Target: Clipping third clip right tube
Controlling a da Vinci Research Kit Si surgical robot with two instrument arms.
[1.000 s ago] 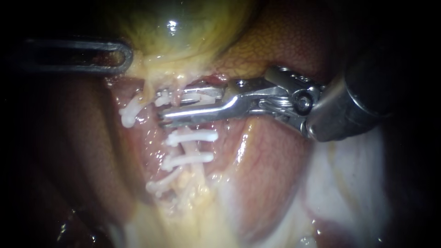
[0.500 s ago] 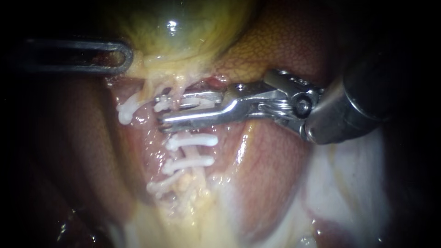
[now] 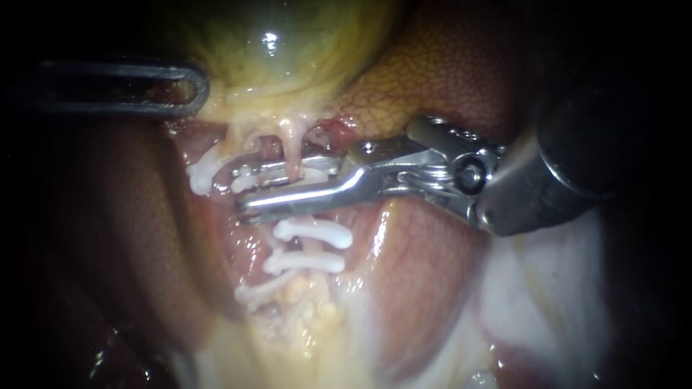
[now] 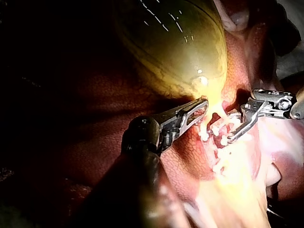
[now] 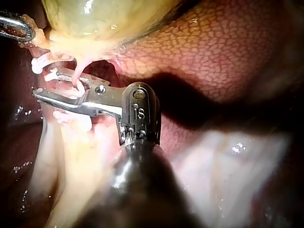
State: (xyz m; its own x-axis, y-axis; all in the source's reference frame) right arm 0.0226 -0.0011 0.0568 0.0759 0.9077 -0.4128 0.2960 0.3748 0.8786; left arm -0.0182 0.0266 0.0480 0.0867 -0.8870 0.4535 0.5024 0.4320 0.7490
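Field: mottled brown liver behind and to both sides. The yellow-green gallbladder sits above, glossy, its neck drawing down into pale strands.

Left instrument: comes in level. Its jaws are closed together on the pale tissue at the gallbladder's neck and hold it up. In the left wrist view the tip is likewise sunk in that yellow tissue.

Right instrument: jaws stand apart and carry the loaded clip, white and unclosed, which touches both of them. They straddle the right tube, one jaw on either side. In the right wrist view the strand passes between the jaws.

Progress: three set clips lie shut across the same tube below the jaws, close together. The loaded clip sits above them, toward the gallbladder, with bare tube between.
- Judged done: positioning. The jaw tips reach past the far side of the tube, so its full width looks enclosed.
- Judged left: squeeze the clip home, open the jaws and back out.

Tube: a thin, cream, wet strand, drawn straight from the gallbladder's neck down through the jaws. It is clean of fat where the jaws cross it. Lower down it disappears into lumpy yellow tissue.
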